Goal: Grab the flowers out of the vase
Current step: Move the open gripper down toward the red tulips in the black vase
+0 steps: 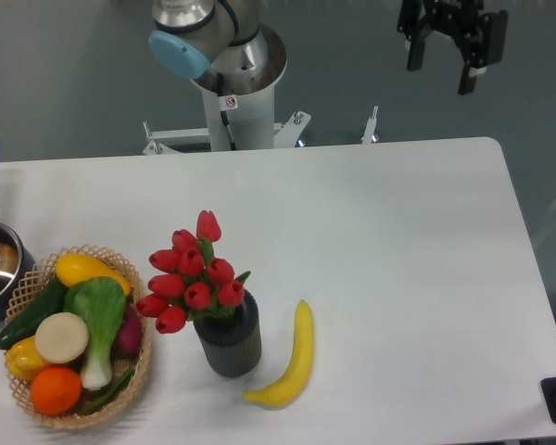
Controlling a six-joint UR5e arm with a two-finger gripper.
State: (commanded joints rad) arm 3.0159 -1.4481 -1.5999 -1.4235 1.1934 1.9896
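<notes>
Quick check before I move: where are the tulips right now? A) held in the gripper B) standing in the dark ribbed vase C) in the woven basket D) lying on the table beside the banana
B: the flowers stand in the vase, left of the banana, while the gripper hangs open far off at upper right.

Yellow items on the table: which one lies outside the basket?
The banana, lying bare on the table right of the vase; the other yellow pieces sit inside the woven basket.
</notes>
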